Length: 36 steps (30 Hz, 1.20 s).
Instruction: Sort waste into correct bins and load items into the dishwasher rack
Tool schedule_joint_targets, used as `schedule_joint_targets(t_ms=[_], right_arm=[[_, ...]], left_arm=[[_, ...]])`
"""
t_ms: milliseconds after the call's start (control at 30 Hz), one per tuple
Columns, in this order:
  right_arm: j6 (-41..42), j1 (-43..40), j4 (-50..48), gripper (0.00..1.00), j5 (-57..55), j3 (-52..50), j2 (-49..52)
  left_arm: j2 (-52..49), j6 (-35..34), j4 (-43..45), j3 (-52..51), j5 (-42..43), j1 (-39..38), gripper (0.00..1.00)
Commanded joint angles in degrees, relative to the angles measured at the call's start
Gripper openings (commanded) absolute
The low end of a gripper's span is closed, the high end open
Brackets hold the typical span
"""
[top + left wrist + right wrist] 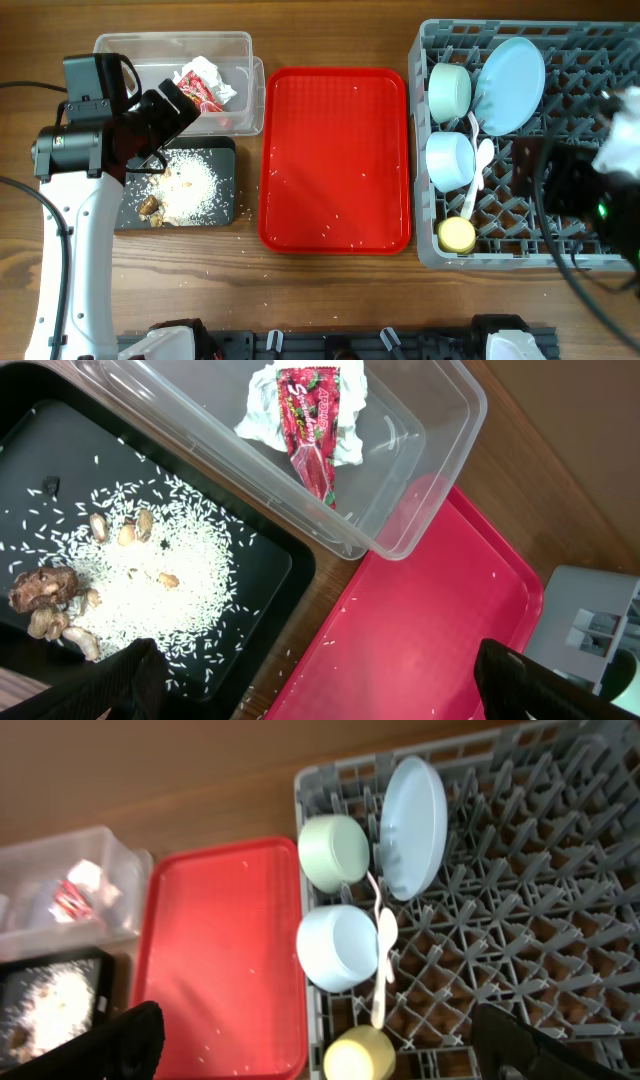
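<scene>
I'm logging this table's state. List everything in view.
clear tub: one, clear, back left.
napkin: one, white, in the tub.
wrapper: one, red, on the napkin.
black tray: one, black, before tub.
red tray: one, red, centre.
rice: pile, white, in black tray; strays on red tray.
food scraps: several, brown, beside the rice.
rack: one, grey, right.
plate: one, pale blue, leaning in rack.
green bowl: one, pale green, beside plate.
blue bowl: one, light blue, in rack.
cup: one, yellow, rack's front left corner.
spoon: one, white, beside blue bowl.
left gripper: open, black, above tub's front edge.
right gripper: open, black, above rack.
</scene>
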<state>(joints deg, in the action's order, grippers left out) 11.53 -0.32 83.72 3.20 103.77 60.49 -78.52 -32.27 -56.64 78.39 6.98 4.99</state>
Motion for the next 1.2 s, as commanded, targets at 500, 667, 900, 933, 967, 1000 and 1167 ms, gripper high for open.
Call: schedule_joint_targets(t_ms=[500, 667, 900, 933, 967, 1000, 1167], right_arm=[[-7.0, 0.1, -65.0, 1.0, 4.3, -63.5, -36.7], [-4.9, 0.1, -82.8, 1.0, 7.4, -91.1, -50.7], [-3.4, 0.1, -86.1, 1.0, 8.1, -103.5, -60.3], [-3.4, 0.1, -85.2, 1.0, 9.5, -103.5, -60.3], [-3.4, 0.1, -85.0, 1.0, 9.8, -103.5, -60.3], [-3.5, 0.1, -85.0, 1.0, 9.8, -103.5, -60.3], [-3.5, 0.1, -84.9, 1.0, 9.8, -103.5, -59.7]], left_arm=[[0.0, -0.2, 0.0, 0.3, 0.5, 0.4, 1.0], [0.0, -0.1, 0.0, 0.3, 0.5, 0.4, 1.0], [0.0, -0.2, 0.0, 0.3, 0.5, 0.4, 1.0], [0.0, -0.2, 0.0, 0.3, 0.5, 0.4, 1.0], [0.0, -0.2, 0.0, 0.3, 0.5, 0.4, 1.0], [0.0, -0.2, 0.0, 0.3, 0.5, 0.4, 1.0], [0.0, -0.2, 0.0, 0.3, 0.5, 0.4, 1.0]])
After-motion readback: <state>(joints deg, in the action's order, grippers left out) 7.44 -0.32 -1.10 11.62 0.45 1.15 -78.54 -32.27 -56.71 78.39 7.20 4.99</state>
